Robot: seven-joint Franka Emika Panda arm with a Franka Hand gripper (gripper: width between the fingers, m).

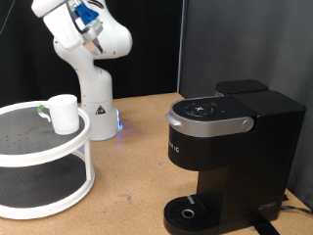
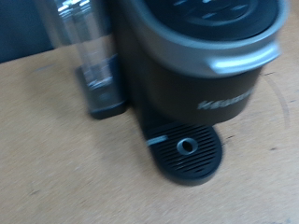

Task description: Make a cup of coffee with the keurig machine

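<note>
the keurig machine point(image 1: 227, 152) stands on the table point(image 1: 137, 147) at the exterior view's right, lid down and its round drip tray point(image 2: 186, 152) bare, while the cup point(image 1: 65, 114) sits on the top tier of a white 2-tier stand point(image 1: 44, 162) at the left, well apart from it. the arm point(image 1: 83, 44) is raised at the top left behind the stand – the gripper itself does not show clearly, so i cannot tell how its jaws stand. the blurred wrist view looks down on the machine's front, with what seems a clear water tank point(image 2: 82, 47) beside it.
</note>
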